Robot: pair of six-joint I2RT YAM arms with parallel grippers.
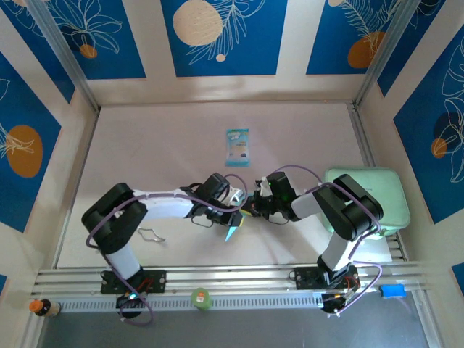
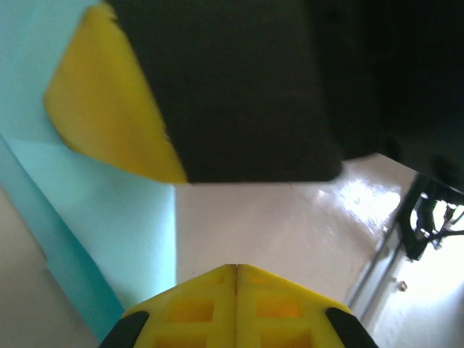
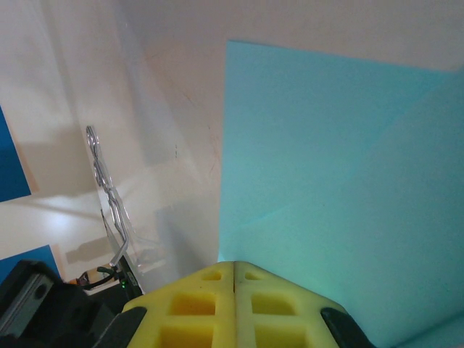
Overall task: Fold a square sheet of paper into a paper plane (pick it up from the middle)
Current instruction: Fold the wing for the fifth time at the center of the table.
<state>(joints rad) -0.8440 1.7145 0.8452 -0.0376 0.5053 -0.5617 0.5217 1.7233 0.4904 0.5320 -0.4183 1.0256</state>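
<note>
Landmark: the teal-and-white printed packet (image 1: 237,146), lying flat on the pale counter (image 1: 145,145); every place below is told from it.
Task's thing: the square sheet of paper (image 3: 341,167), light blue, is on the arm-base side of the packet, almost straight below it in the top view, between the two arm tips. A narrow cyan tip of it pokes out beneath them. Faint creases cross it in the right wrist view, and a folded-over band runs along one side in the left wrist view. It is not yet a dart.
Left side: the left pincer (image 2: 235,290) is clenched, its yellow pads all but meeting. The sheet's edge runs in behind one pad, but I cannot tell whether it is nipped.
Right side: the right pincer (image 3: 234,286) is clenched, apparently on the sheet, which rises straight from its pads. In the left wrist view one of its yellow pads (image 2: 101,109) lies against the paper.
Other things: a bent wire clip (image 1: 150,235) lies left of the packet and nearer the arm bases; a pale green pad (image 1: 366,199) lies right of it.
Step in hand: by my reading, mid-fold, with the creased sheet held between the arms while a flap is lined up.
Next move calls for: one pincer holding firm while the other brings an edge to the centre crease and presses it flat. Thin paper will slip or buckle if both pull.
</note>
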